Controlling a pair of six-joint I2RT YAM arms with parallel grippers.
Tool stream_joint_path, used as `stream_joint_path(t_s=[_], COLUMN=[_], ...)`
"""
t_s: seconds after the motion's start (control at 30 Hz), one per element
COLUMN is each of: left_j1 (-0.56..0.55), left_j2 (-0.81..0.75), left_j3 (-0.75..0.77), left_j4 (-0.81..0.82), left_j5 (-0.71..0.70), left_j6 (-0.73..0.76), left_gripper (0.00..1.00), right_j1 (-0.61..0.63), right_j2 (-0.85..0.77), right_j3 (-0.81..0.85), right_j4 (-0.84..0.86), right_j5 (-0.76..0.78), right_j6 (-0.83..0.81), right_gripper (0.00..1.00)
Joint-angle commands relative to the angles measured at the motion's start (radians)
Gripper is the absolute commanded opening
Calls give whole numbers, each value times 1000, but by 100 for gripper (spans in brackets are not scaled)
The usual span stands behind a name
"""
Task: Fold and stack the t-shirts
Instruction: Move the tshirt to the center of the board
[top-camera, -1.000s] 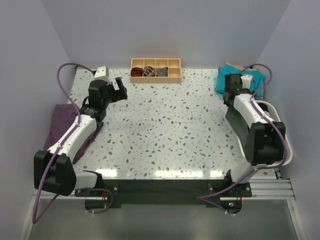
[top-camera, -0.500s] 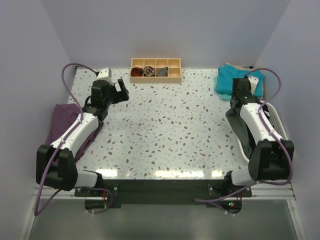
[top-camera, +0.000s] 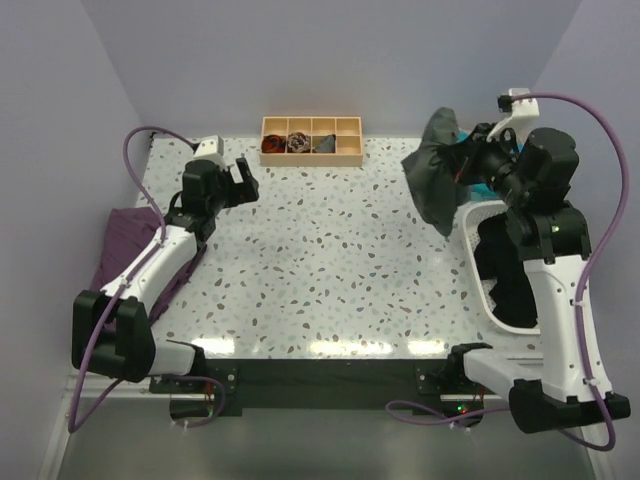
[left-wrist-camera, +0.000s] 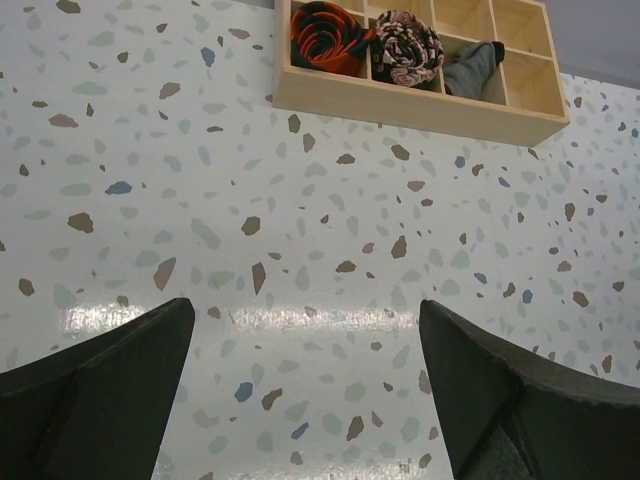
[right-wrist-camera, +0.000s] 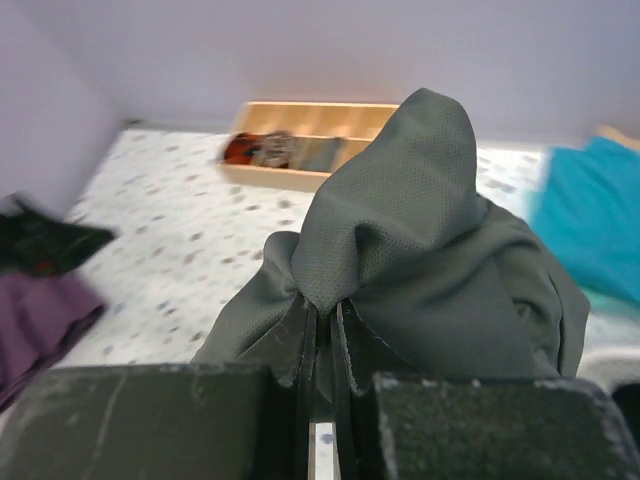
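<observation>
The grey t-shirt (top-camera: 432, 185) hung bunched over the table's (top-camera: 330, 270) far right, pinched tight by the right gripper (right-wrist-camera: 322, 335) (sleeves and hem impossible to make out), while the left gripper (left-wrist-camera: 305, 390) hovered with jaws spread, empty.

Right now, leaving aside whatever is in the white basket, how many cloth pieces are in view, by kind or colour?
charcoal grey t-shirt: 1
teal t-shirt: 1
purple garment: 1
small cloth items in the wooden compartment tray: 3
Total: 6
</observation>
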Motion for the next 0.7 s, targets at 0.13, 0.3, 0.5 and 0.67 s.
stream_joint_path(t_s=[0.13, 0.3, 0.5, 0.67], left_j1=[0, 0, -1, 0], left_j2=[-78, -125, -159, -167], left_j3=[41, 24, 2, -15], left_j4=[19, -33, -44, -54], left_j5=[-9, -48, -47, -19], left_j6=[-27, -25, -31, -31], left_gripper=[100, 100, 100, 100], right_j1=[201, 288, 332, 330], right_j2=[106, 182, 328, 462], right_j3=[188, 74, -128, -131], right_j4=[43, 127, 94, -3], right_j5=[-496, -597, -171, 403], right_j6=[35, 88, -1, 19], right_gripper=[0, 0, 25, 42])
